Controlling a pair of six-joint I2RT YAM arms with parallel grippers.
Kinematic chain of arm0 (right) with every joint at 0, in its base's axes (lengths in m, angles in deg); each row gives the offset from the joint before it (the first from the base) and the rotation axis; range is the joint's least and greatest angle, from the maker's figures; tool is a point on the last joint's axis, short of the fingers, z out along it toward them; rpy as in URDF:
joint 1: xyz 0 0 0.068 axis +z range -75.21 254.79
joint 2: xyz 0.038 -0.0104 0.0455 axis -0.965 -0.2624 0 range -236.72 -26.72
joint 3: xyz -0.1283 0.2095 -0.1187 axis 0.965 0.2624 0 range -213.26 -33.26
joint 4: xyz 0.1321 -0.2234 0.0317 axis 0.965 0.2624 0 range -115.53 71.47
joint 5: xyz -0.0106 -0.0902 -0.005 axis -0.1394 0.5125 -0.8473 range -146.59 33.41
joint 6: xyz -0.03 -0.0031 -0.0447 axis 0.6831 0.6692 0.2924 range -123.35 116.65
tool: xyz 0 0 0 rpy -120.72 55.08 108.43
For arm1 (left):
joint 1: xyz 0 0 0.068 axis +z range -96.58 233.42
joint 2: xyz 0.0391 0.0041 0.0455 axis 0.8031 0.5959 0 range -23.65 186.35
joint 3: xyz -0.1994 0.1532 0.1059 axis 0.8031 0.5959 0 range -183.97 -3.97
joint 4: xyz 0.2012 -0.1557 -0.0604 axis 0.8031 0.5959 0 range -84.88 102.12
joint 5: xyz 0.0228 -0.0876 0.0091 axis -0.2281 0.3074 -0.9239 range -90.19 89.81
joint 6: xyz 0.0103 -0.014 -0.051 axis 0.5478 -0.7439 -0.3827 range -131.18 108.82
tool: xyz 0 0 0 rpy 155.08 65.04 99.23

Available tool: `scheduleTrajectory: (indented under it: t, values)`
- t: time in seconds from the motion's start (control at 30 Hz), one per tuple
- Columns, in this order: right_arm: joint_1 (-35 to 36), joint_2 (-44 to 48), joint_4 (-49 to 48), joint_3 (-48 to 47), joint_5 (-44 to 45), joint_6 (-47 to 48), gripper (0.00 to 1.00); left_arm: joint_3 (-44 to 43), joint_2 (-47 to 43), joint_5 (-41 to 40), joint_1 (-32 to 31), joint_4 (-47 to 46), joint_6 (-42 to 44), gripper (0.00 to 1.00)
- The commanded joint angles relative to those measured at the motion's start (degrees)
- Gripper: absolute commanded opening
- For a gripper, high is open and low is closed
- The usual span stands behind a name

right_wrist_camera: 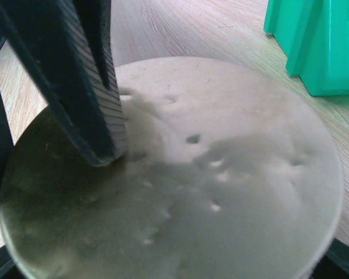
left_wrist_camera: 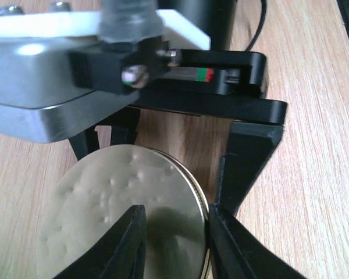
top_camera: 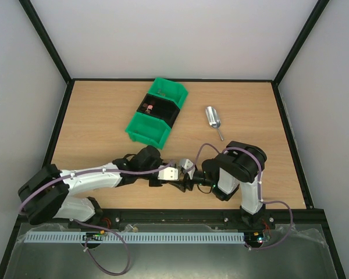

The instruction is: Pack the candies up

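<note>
Candies (top_camera: 150, 107) in black bin (top_camera: 167, 114), axis unreadable | left fingers (left_wrist_camera: 125, 250), right fingers (right_wrist_camera: 75, 75): grip unclear

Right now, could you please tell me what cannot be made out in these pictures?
Candies: top view, too small to count.
Jar: both wrist views, none in sight.
Right gripper: right wrist view, second finger cut off by the frame edge; grip unclear.

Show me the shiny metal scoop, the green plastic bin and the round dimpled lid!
Shiny metal scoop (top_camera: 212, 117): top view, on its bowl.
Green plastic bin (top_camera: 145, 129): top view, on its near end.
Round dimpled lid (right_wrist_camera: 232, 174): right wrist view, on its flat top.
</note>
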Motion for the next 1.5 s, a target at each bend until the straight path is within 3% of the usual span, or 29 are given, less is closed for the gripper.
scheduleTrajectory:
  t: [0.0, 0.23, 0.47, 0.63, 0.8, 1.0, 1.07, 1.27, 1.47]
  values:
    - [0.5, -1.3, 0.8, 1.1, -2.7, -0.4, 0.28, 2.5, -1.0, -4.6, 1.7, 1.0, 1.5, 0.27]
    - [0.5, -1.3, 0.6, 1.3, -3.4, -0.5, 0.27, 9.6, -5.3, -8.1, 7.9, 5.2, 10.0, 0.23]
    - [0.5, -1.2, 0.5, 1.3, -2.7, -0.9, 0.27, 10.3, -10.8, -6.6, 14.8, 11.1, 13.5, 0.24]
    - [0.5, -1.6, 0.6, 1.0, -2.4, -1.2, 0.27, 6.2, -16.0, 0.0, 9.6, 12.8, 7.3, 0.35]
    - [0.5, -1.7, 0.5, 0.9, -2.3, -1.4, 0.27, 2.2, -10.2, 0.9, 2.2, 6.2, -0.8, 0.44]
    - [0.5, -1.5, 0.6, 0.9, -2.4, -1.3, 0.27, 0.3, -2.5, 0.1, -1.1, -1.1, -1.9, 0.45]
    - [0.5, -1.3, 0.6, 1.0, -2.6, -1.2, 0.27, -0.3, -0.5, -1.2, -1.2, -1.9, -1.6, 0.43]
    - [0.5, -1.2, 0.4, 1.4, -4.1, -0.7, 0.27, 2.6, -1.9, -6.7, 0.2, -0.5, 0.5, 0.25]
    - [0.5, -1.3, 0.2, 1.4, -4.9, -0.5, 0.26, 9.0, -4.0, -9.9, 5.7, 2.2, 7.1, 0.21]
